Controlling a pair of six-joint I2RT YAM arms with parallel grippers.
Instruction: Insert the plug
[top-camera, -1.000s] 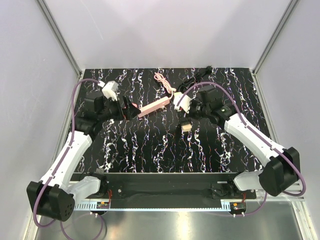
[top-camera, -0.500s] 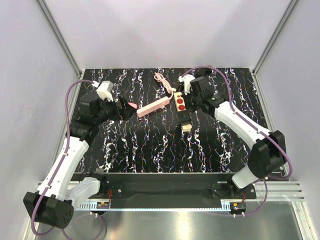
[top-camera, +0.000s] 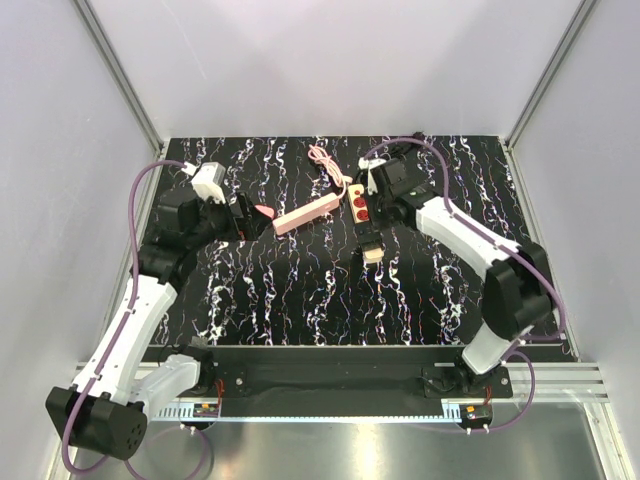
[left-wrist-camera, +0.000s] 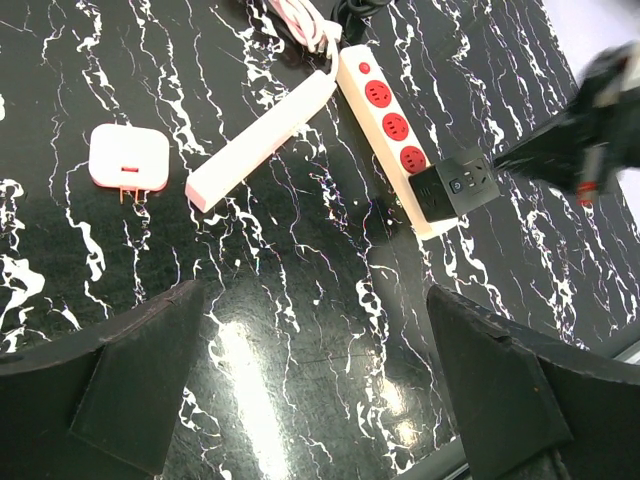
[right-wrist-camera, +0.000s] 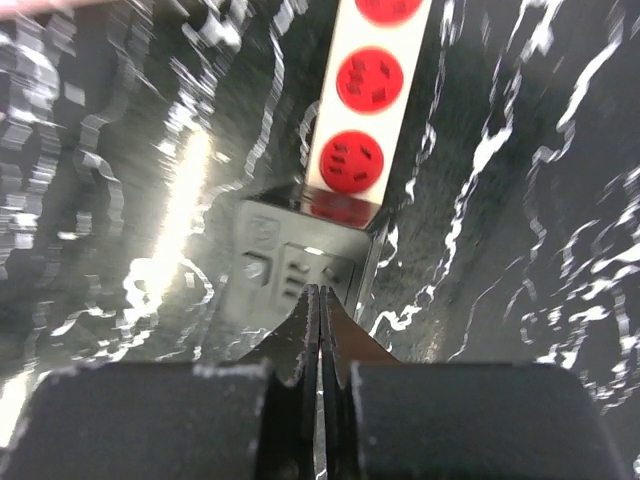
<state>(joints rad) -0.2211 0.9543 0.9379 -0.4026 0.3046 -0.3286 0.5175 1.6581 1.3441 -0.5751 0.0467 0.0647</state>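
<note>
Fingertips of right gripper pressed together, empty, above black cube plug at end of white red-socket power strip. Left gripper spread wide, well apart. Risk: off-centre push skidding unheld strip.

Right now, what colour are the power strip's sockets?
Red sockets, clearest in the left wrist view.

The tabletop is patterned black with white veins. A cream power strip is dotted with red sockets, and a black adapter is seen at its end. At nine o'clock of it, a pale pink strip is shown.
</note>
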